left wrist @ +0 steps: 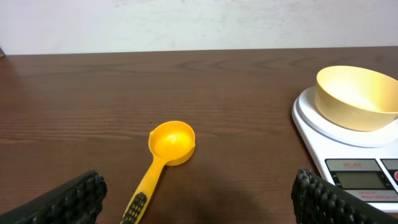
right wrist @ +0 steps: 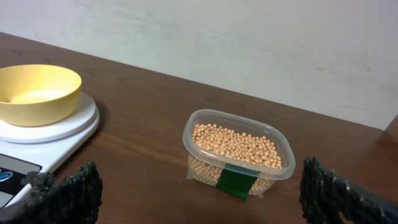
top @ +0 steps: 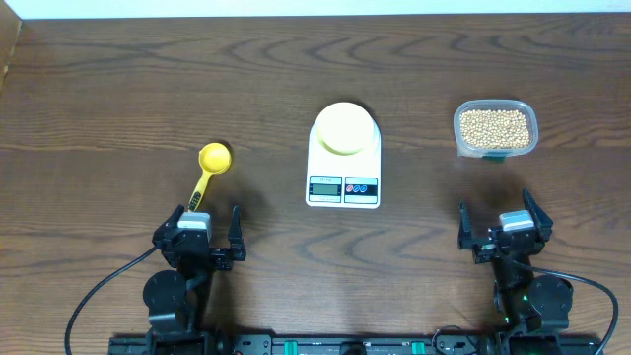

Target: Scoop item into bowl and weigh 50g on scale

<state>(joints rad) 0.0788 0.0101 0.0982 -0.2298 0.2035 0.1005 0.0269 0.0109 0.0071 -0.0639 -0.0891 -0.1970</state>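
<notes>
The tan beans point(top: 495, 125) fill a clear plastic tub point(top: 459, 131) at the back right; the beans point(right wrist: 235, 142) also show in the right wrist view. The pale yellow-green bowl point(top: 344, 127) stands empty on the white scale point(top: 343, 176) at centre; the bowl point(left wrist: 356, 97) and the scale point(left wrist: 317, 133) also show in the left wrist view, and the bowl point(right wrist: 36, 92) in the right wrist view. A yellow measuring scoop point(top: 208, 168) lies left of the scale, bowl end away from me. My left gripper point(top: 208, 237) is open and empty just short of the scoop's handle point(left wrist: 142, 195). My right gripper point(top: 505, 225) is open and empty, short of the tub point(right wrist: 271, 170).
The dark wooden table point(top: 118, 99) runs to a pale wall at the back. Cables trail from both arm bases at the front edge.
</notes>
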